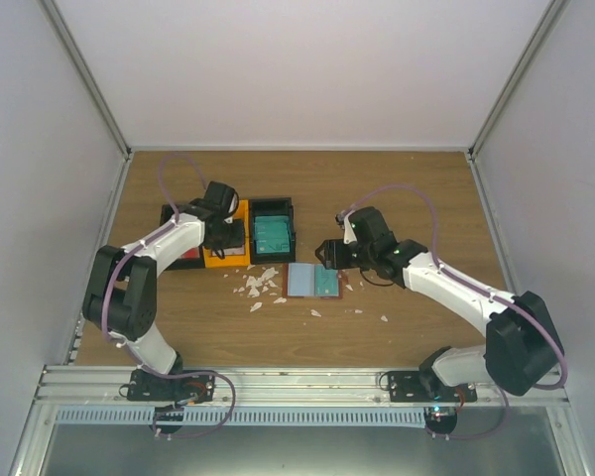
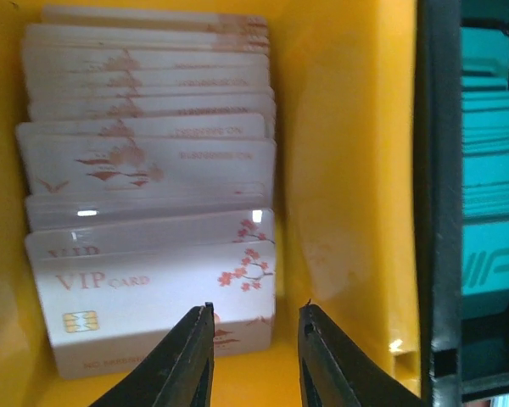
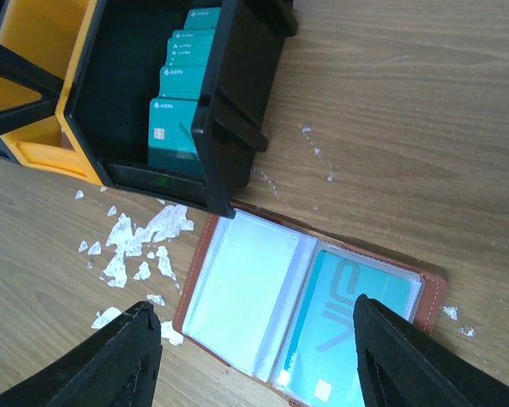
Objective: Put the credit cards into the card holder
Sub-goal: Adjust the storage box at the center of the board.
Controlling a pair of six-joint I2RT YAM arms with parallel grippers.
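Observation:
Pale pinkish credit cards (image 2: pixel 148 212) stand in a row inside the orange bin (image 2: pixel 348 170). My left gripper (image 2: pixel 254 318) is down in that bin, open with a narrow gap. The lower right corner of the front VIP card (image 2: pixel 153 297) lies just beyond its tips. The brown card holder (image 3: pixel 237 288) lies open on the table (image 1: pixel 312 281). One teal card (image 3: pixel 356 322) sits in its right pocket and the left pocket is bare. My right gripper (image 3: pixel 253 305) hovers open above it (image 1: pixel 327 255). More teal cards (image 3: pixel 178 110) fill the black bin (image 3: pixel 229 110).
The orange bin (image 1: pixel 226 260) and black bin (image 1: pixel 273 230) are joined side by side at the back left, with a further bin holding red (image 1: pixel 183 258) on their left. White scraps (image 3: pixel 144 242) litter the wood between the bins and the holder.

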